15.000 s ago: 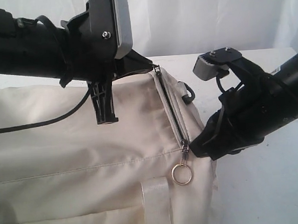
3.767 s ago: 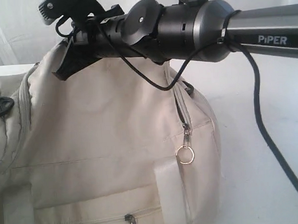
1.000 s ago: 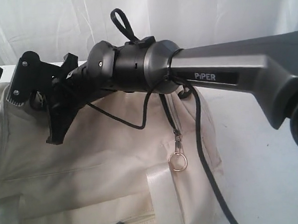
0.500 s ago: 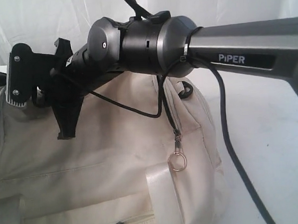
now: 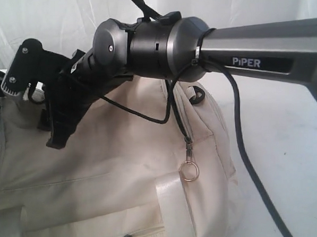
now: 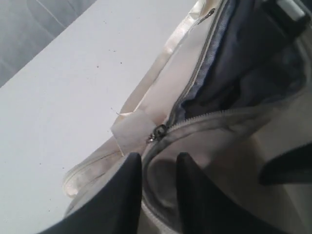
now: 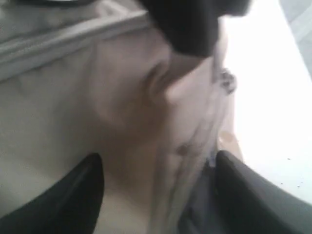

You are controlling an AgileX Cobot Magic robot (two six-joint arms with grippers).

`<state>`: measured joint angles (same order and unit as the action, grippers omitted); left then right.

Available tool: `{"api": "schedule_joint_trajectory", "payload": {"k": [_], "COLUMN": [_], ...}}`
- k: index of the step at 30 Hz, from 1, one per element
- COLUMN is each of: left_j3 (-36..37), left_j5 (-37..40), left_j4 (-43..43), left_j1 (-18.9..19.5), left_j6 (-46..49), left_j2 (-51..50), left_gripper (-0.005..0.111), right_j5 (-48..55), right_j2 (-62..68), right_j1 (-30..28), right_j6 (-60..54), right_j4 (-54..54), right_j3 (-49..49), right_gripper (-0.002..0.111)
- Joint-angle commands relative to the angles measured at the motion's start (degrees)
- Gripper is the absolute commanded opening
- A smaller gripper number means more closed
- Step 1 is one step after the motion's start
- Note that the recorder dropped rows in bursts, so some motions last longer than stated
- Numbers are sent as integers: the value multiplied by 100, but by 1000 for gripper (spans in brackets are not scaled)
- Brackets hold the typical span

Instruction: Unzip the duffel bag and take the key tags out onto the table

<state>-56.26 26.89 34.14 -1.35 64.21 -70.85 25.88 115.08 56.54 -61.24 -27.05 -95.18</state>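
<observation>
The left pincer (image 6: pixel 157 158) is clenched on the rim of the large cream-beige fabric duffel bag (image 6: pixel 214 146). Its two smooth black fingers (image 6: pixel 127 190) pinch a soft rolled fold of cloth between them. Just past its tips sits a small dull metal zipper slider (image 6: pixel 158 132), and from there a line of fine beige zipper teeth (image 6: pixel 195 73) runs away along the open mouth. Inside the mouth the dark grey lining (image 6: pixel 243 63) sags in loose folds. To the outer side of this pincer a glossy pale webbing strap (image 6: pixel 161 63) lies flat down the bag, and beyond it is the wide, flat white tabletop (image 6: pixel 63 87) on which the bag rests.

The right pincer (image 7: pixel 158 158) stands released. Its matte black fingers (image 7: pixel 85 195) are spread wide above creased beige cloth and grip nothing; that view is blurred. It hangs over the top of the bag, reaching across toward the left pincer's end. Behind it, the rounded grey metal arm (image 5: pixel 160 44) carries a thin black cable (image 5: pixel 240 162). Below that arm, well away from the pincer, a bare round metal ring zipper pull (image 5: pixel 189 171) dangles on the bag's end panel. Farther back hangs a white curtain (image 5: pixel 63 17).
</observation>
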Motion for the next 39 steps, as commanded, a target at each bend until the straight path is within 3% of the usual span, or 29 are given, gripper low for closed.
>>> {"api": "schedule_joint_trajectory", "payload": {"k": [1, 16, 27, 31, 39], "left_j3": [29, 29, 1072, 1153, 1153], "left_j5": [522, 1516, 869, 823, 627], "left_j4": [-403, -945, -1031, -842, -807], "left_j1": [10, 10, 10, 10, 10], "left_j6": [-128, -627, -894, -894, -894], "left_j2": [20, 9, 9, 9, 9], "left_gripper": [31, 31, 31, 31, 31], "right_j5": [-967, -1364, -1632, -1668, -528], "right_j2": [-117, 36, 94, 329, 757], "right_j1": [-6, -6, -6, -6, 18], "right_j6": [351, 880, 898, 898, 548], "right_j4": [-97, -661, -1245, -1523, -1792], "right_j3": [-12, -22, -22, -47, -302], "right_gripper": [63, 62, 62, 62, 56]}}
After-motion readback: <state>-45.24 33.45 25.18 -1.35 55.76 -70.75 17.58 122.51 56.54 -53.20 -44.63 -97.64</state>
